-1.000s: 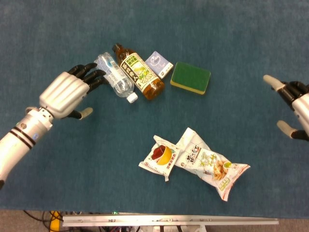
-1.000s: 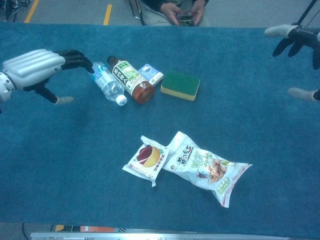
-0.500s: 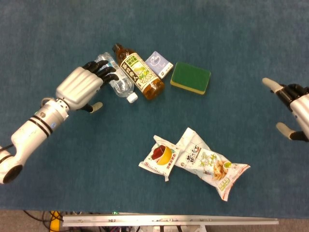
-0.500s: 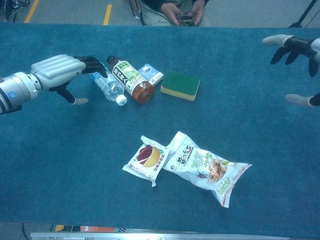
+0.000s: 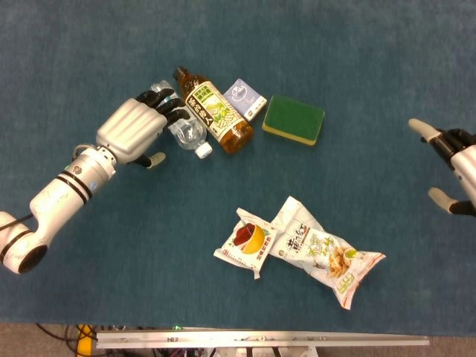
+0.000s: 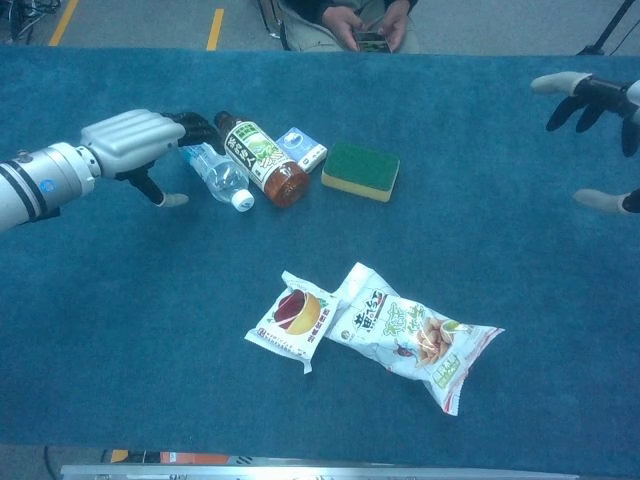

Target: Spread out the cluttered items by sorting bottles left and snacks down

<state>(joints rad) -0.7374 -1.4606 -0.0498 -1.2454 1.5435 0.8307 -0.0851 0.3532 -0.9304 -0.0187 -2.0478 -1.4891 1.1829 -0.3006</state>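
A clear water bottle (image 5: 187, 134) (image 6: 222, 178) lies on the blue table beside a brown tea bottle (image 5: 216, 111) (image 6: 258, 158). My left hand (image 5: 137, 130) (image 6: 130, 142) reaches over the water bottle's far end, its dark fingers resting on it and its thumb spread off to the side. Two snack bags lie together near the front: a small one (image 5: 245, 242) (image 6: 293, 318) and a long one (image 5: 320, 253) (image 6: 405, 335). My right hand (image 5: 454, 163) (image 6: 598, 95) hovers at the right edge, fingers apart, holding nothing.
A small blue-white box (image 5: 245, 98) (image 6: 300, 147) and a green-yellow sponge (image 5: 294, 119) (image 6: 360, 170) lie right of the tea bottle. A seated person (image 6: 365, 20) is beyond the far table edge. A metal rail (image 5: 260, 340) runs along the front.
My left hand has moved right and forward from beside the water bottle until its fingers lie over it. The right hand shifted only slightly. The objects have not moved.
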